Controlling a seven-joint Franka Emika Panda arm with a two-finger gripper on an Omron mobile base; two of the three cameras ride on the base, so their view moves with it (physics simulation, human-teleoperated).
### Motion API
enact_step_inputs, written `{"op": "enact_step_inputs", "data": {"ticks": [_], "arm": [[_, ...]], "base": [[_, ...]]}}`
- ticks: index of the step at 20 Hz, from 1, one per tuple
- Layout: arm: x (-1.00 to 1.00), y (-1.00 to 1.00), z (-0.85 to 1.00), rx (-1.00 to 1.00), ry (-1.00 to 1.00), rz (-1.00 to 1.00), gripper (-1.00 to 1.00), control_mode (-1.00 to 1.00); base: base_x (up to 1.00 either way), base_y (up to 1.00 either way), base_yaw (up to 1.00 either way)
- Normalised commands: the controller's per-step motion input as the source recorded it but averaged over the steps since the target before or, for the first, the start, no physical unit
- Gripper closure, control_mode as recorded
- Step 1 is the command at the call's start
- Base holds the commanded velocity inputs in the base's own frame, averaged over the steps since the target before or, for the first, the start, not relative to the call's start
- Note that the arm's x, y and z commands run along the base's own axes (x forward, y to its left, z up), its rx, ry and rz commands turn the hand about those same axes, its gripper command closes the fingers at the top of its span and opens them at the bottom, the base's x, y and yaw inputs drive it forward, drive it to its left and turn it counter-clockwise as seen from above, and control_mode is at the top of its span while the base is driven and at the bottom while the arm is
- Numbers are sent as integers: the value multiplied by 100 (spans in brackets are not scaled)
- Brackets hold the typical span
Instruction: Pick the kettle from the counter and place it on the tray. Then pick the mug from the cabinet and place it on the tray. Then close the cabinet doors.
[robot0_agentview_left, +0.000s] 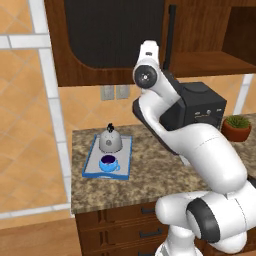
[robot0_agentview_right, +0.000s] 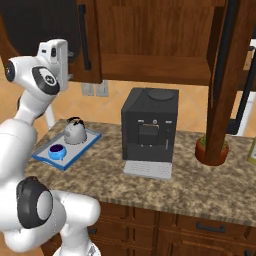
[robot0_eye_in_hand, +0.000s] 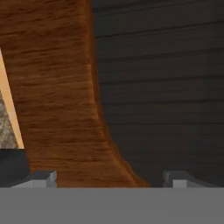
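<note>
kettle (robot0_agentview_left: 110, 140) upright behind mug (robot0_agentview_left: 108, 163) on tray (robot0_agentview_left: 91, 160), handle up; end effector (robot0_eye_in_hand: 109, 179) open.

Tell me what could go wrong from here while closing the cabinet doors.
The gripper is open, right up against the left door, holding nothing; a push there could slip along the wood. The right door stands open above the potted plant and coffee machine, so reaching for it might graze them.

My arm raised high, pincer spread wide

My white arm rises from the base, elbow bent, forearm reaching up and forward. My gripper (robot0_eye_in_hand: 109, 177) holds nothing, its two dark fingertips (robot0_eye_in_hand: 41, 178) standing far apart at the hand view's bottom.
</note>
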Motion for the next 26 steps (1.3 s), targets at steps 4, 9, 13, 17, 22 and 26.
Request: {"op": "enact_step_inputs", "data": {"ticks": [4, 9, 13, 17, 22, 26], "arm": [[57, -2, -10, -3, 1, 13, -100, -100], [50, 0, -15, -5, 5, 16, -100, -100], [35, 0, -15, -7, 10, 18, -100, -100], [-29, 0, -3, -3, 10, 19, -100, -100], [-50, -1, 20, 0, 0, 9, -100, -100], [-70, -3, 26, 17, 0, -1, -100, -100]], "base": [[0, 0, 0], [0, 0, 0], [0, 0, 0], [0, 0, 0], [0, 0, 0], [0, 0, 0]]}}
